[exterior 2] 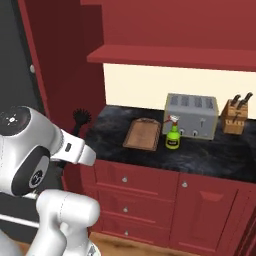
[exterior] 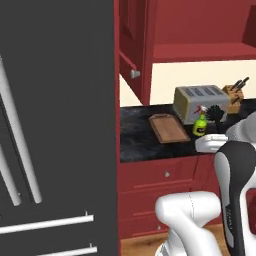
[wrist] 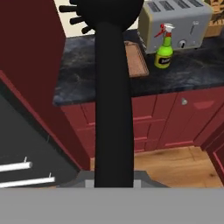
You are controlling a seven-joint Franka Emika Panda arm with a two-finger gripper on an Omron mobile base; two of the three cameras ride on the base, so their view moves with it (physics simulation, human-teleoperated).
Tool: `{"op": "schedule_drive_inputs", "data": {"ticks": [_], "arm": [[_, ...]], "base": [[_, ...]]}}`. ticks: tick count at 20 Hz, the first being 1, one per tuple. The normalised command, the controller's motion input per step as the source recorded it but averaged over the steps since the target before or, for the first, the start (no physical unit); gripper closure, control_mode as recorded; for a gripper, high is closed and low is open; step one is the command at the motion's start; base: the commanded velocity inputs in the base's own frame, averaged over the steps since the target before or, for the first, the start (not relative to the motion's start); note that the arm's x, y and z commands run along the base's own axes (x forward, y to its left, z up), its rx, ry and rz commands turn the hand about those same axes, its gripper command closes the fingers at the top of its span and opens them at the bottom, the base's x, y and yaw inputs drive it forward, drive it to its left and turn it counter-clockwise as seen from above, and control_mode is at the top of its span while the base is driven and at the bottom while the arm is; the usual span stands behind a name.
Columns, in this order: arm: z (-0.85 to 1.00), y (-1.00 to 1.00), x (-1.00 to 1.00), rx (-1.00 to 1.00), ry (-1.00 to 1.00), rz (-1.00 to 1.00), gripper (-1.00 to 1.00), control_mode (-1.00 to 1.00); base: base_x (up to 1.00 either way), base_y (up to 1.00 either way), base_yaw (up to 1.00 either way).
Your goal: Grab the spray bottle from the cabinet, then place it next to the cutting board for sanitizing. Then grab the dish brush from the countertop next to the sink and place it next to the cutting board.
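Spray bottle [exterior 2: 173, 136] already stands beside cutting board [exterior 2: 142, 133] on the bench; jaws clamped on dish brush [wrist: 111, 92], delivery to the board remaining.

No words or numbers can be read. The spray bottle [wrist: 164, 54] has a yellow and black label, but it is too small and blurry to read.
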Motion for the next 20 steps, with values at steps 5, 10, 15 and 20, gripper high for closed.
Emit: {"op": "schedule_drive_inputs", "data": {"ticks": [5,10,15,20], "arm": [[0.00,0.00,0.00,0.00,0.00,0.00,1.00,1.00],[0.00,0.00,0.00,0.00,0.00,0.00,1.00,1.00],[0.00,0.00,0.00,0.00,0.00,0.00,1.00,1.00],[0.00,0.00,0.00,0.00,0.00,0.00,1.00,1.00]], "base": [[0.68,0.39,0.00],[0.81,0.01,0.00],[0.45,-0.17,0.01],[0.42,-0.30,0.06]]}}
